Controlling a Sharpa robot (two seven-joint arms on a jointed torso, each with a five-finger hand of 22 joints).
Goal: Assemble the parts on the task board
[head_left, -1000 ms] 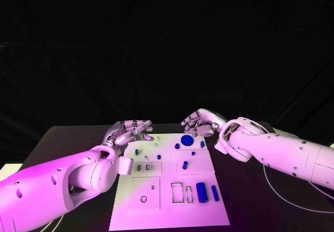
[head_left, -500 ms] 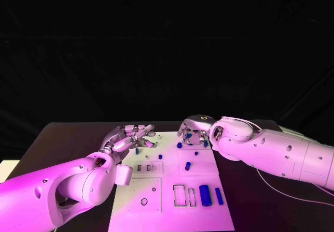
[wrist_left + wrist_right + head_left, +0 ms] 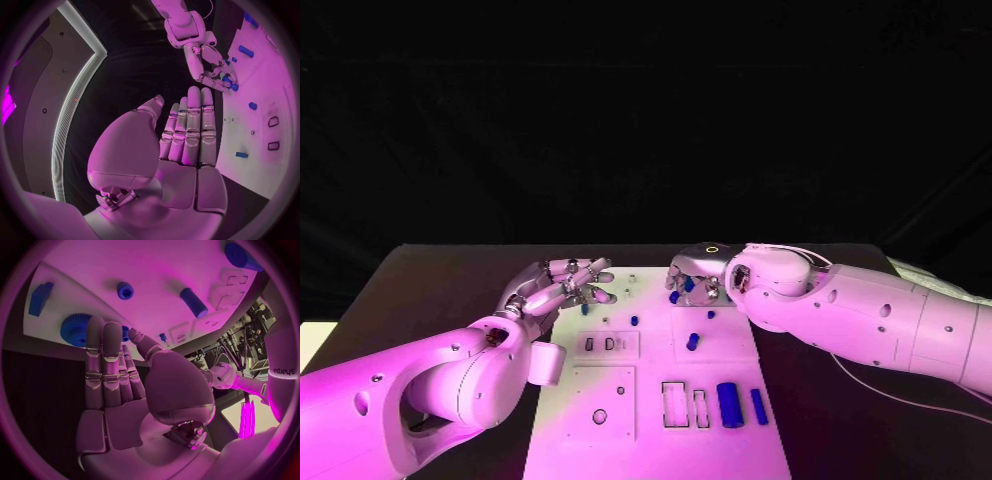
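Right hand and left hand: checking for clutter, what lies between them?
Head view: white task board with a few small pegs lies between the left hand and right hand.

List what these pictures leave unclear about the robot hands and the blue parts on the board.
- Head view: the right robot hand covers the blue gear; contact cannot be judged.
- Right wrist view: the fingers overlap the gear's edge, so touching or just above is uncertain.
- Head view: the small sockets on the task board are too small to tell whether they are filled.
- Left wrist view: the circle's rim cuts off the board's near end.
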